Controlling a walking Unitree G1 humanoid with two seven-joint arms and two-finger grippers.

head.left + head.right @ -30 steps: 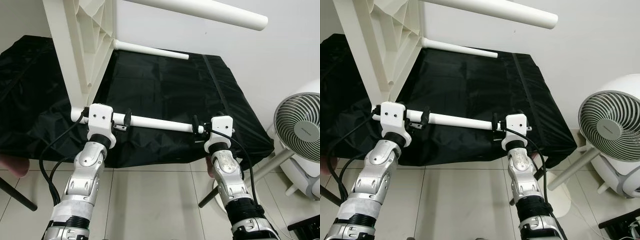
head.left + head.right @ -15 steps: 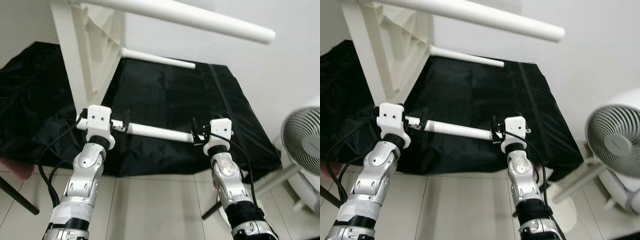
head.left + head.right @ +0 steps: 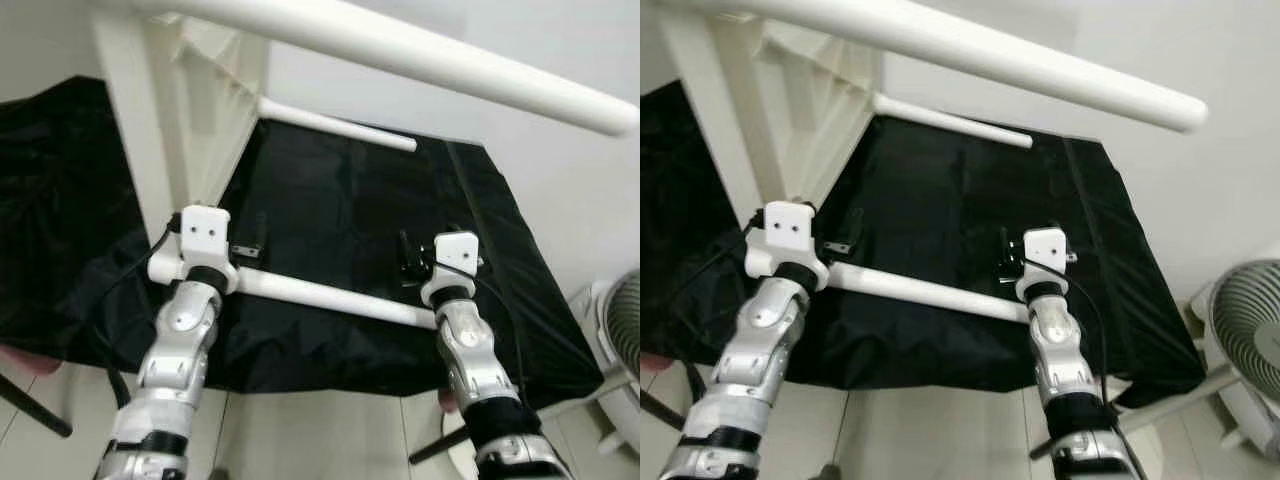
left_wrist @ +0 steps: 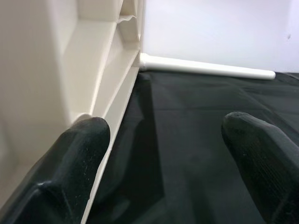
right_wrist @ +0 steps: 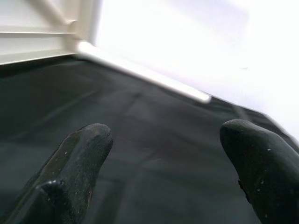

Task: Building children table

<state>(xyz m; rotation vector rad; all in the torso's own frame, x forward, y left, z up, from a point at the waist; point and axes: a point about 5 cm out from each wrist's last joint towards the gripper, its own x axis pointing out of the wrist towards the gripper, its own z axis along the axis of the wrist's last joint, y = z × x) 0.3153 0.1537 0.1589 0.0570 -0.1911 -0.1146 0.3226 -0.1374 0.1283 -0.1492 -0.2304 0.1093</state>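
Note:
The white children's table lies on its side, its tabletop panel (image 3: 130, 150) upright at the left and its legs pointing right. One leg (image 3: 430, 60) runs overhead and a far leg (image 3: 335, 125) lies by the wall. The near leg (image 3: 320, 297) runs just under both wrists. My left gripper (image 3: 247, 238) hovers beside the panel's edge, open, with only black cloth between its fingers (image 4: 70, 172). My right gripper (image 3: 408, 256) is above the near leg's free end, open and holding nothing, its fingers (image 5: 261, 163) spread wide.
A black cloth (image 3: 330, 200) covers the low platform under the table. A white fan (image 3: 1250, 330) stands on the tiled floor at the right. A dark slanted leg (image 3: 30, 405) and something pink (image 3: 15, 360) sit at the lower left. The white wall is close behind.
The camera has shifted and tilted. The near leg, which ran between both grippers' fingers, now lies lower, under the wrists, and both grippers sit past it holding nothing.

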